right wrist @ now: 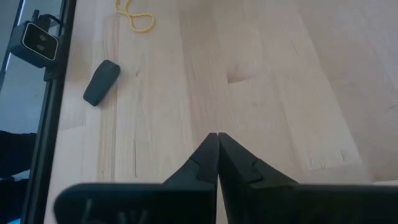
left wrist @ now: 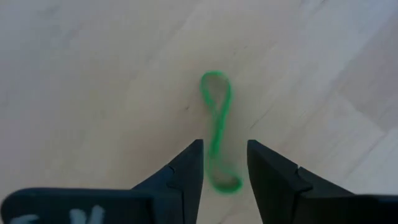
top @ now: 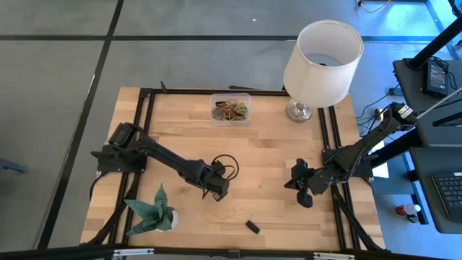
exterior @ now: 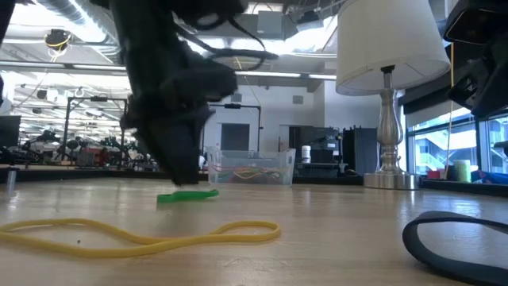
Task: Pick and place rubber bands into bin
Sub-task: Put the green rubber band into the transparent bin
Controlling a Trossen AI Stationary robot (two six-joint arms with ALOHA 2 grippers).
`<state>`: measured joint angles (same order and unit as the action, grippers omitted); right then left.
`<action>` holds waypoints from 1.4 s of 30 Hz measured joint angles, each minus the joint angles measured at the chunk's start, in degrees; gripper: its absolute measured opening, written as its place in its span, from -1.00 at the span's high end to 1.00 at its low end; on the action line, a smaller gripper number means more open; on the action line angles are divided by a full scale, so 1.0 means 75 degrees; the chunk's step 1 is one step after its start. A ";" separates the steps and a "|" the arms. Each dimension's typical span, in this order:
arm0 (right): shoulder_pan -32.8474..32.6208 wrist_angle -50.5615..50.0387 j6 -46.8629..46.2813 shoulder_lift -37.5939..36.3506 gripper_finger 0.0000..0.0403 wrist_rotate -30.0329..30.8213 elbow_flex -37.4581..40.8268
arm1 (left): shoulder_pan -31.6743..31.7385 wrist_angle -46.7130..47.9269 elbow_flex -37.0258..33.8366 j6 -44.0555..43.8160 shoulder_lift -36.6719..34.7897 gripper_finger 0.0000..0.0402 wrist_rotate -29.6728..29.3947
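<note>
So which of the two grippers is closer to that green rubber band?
The left gripper: its open fingers straddle the green rubber band on the table. The right gripper, shut, sits off by the table's right edge.

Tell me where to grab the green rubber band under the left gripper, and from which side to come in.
Grip the green rubber band at its narrow twisted waist, coming straight down from above. It lies flat on the table in a figure-eight, so the two strands run close together there and one pinch should catch both. The left gripper is open and already straddles it, fingers either side of the lower loop.
</note>
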<state>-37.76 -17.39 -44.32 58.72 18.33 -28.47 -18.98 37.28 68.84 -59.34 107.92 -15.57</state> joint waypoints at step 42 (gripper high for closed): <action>0.0790 -0.0261 -0.0648 0.0003 0.95 0.0938 -0.0012 | 0.4609 0.1587 0.3968 0.6386 0.0640 0.98 0.0384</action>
<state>-31.83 -19.35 -49.18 58.74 25.37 -28.56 15.59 49.18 98.59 -11.45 112.72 -12.69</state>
